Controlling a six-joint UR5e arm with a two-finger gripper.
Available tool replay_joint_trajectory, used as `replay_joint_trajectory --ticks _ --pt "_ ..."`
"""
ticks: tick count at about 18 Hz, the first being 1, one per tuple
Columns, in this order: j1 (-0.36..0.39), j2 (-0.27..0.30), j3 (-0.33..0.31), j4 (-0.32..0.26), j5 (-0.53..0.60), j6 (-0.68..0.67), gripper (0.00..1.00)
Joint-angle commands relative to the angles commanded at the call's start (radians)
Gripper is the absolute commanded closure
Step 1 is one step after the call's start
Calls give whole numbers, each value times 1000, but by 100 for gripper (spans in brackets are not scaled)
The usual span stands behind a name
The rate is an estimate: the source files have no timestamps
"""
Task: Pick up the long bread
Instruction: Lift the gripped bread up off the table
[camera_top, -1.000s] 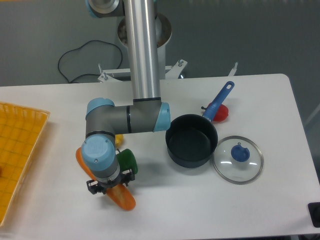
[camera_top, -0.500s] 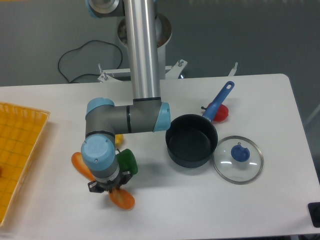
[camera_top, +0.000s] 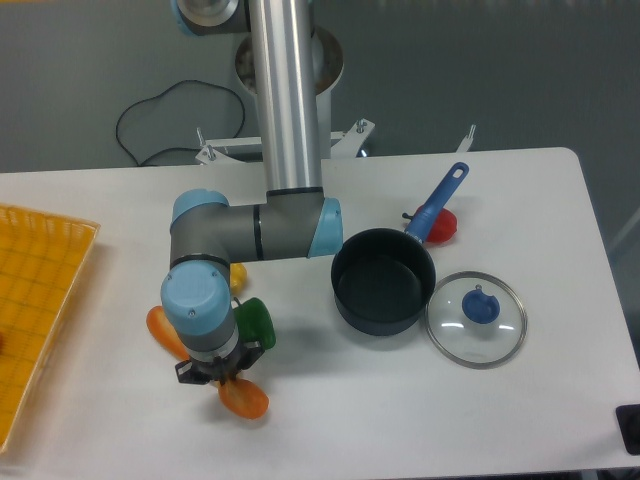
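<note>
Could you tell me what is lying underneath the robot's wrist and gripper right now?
The long bread runs under the gripper; only its two orange ends show. A green pepper and a bit of something yellow peek out beside the wrist. The bread's middle is hidden.

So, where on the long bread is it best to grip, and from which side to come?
Probably at its middle, from straight above, jaws across its narrow width. The bread lies diagonally, one rounded end near the table's front and the other to the left, so the middle should balance. The gripper is already over that part, hiding it; it has now closed. The green pepper lies close beside.
</note>
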Motion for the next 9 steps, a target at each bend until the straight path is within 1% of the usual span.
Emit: replay_joint_trajectory --ticks 4,7,9 --pt "-2 55 0 -3 3 46 91" --pt "1 92 0 -9 9 182 91" --pt "5 113 -6 -21 12 225 91"
